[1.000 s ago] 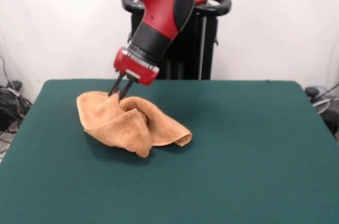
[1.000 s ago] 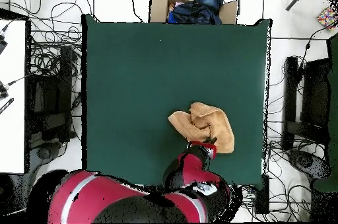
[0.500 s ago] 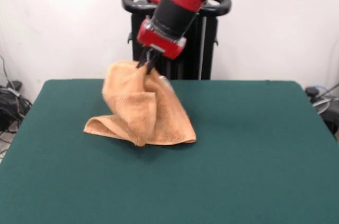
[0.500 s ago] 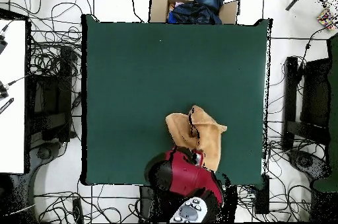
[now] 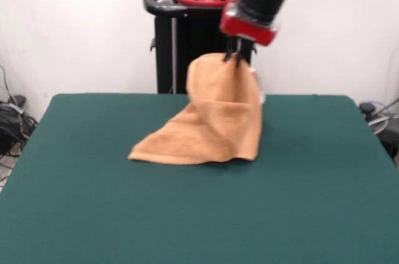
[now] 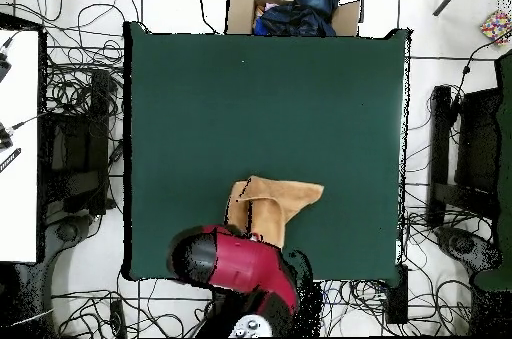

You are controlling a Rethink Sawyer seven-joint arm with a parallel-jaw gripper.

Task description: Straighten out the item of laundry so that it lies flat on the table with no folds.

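The end effector (image 5: 237, 58) hangs above the far part of the green bench (image 5: 312, 201), its two thin dark fingers (image 5: 230, 57) pinched together on the top of the orange-tan towel (image 5: 215, 123). The towel hangs straight down from that grip in a tall, loose drape, and its bottom edge spreads out across the cloth surface below and off to one side of the end effector, ending in a flat pointed corner that lies well away from the grip. The part directly beneath the end effector falls in soft vertical folds, with a small white patch showing at the edge just below the fingers. From above, the red and black arm (image 6: 235, 260) covers the end effector, and the towel (image 6: 280, 200) shows as a tan shape reaching out from under the arm toward the middle of the bench (image 6: 200, 105), near the edge where the arm comes in. Beyond the far edge of the bench in that view sits an open cardboard box (image 6: 290, 5) holding dark blue cloth.
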